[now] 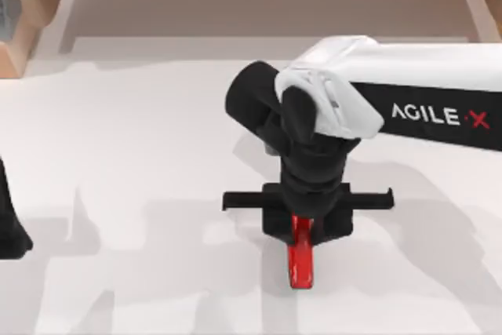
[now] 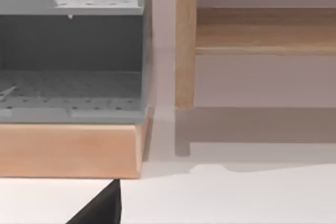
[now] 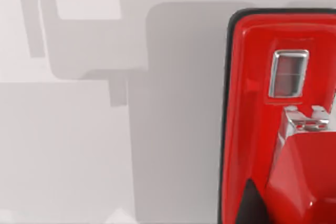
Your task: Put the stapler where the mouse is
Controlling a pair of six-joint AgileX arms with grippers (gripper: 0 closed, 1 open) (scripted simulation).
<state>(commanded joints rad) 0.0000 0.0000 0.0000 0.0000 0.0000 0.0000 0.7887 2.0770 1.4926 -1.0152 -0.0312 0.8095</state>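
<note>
Right arm [image 1: 408, 84] reaches to table centre, wrist pointing down; left arm [image 1: 9, 221] parked left.

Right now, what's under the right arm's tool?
The red stapler on the white table. Its far end is covered by the right tool, so the grip can't be seen.

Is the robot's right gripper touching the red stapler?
Cannot tell. In the top view the right gripper sits over the stapler, hiding its fingers.
</note>
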